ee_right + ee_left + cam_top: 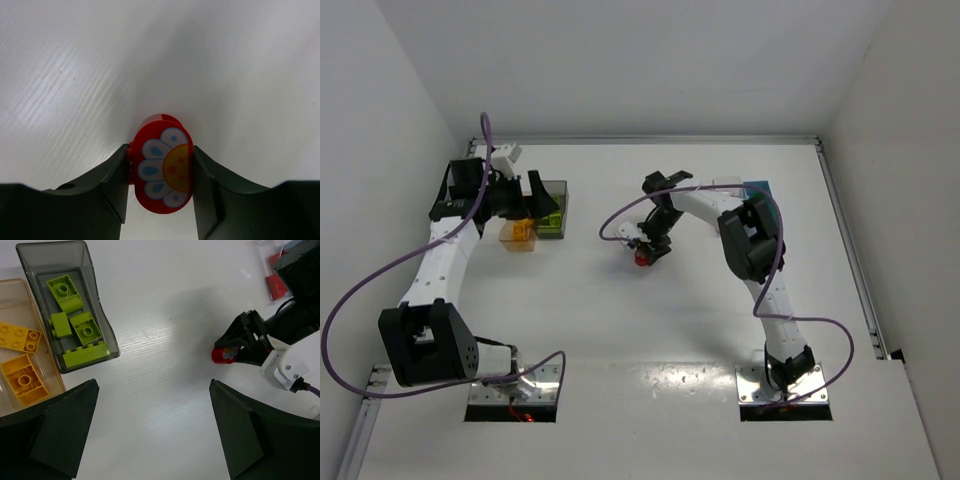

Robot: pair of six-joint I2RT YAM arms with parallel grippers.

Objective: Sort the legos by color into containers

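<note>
A red lego [162, 170] with a printed flower face sits between the fingers [112, 185] of my right gripper [161, 172], which is shut on it just above the white table. The top view shows that red lego [643, 258] at mid-table. My left gripper [152, 430] is open and holds nothing, hovering beside the smoky grey container [102, 315], which holds green legos [75, 325]. To its left, the orange container [15, 300] holds yellow legos [22, 377]. In the top view the left gripper [535, 200] hangs over these two containers.
A clear container [265, 265] with a red brick [276, 286] shows behind the right arm. A light blue container [757, 188] stands at the back right, partly hidden by that arm. White walls enclose the table on three sides.
</note>
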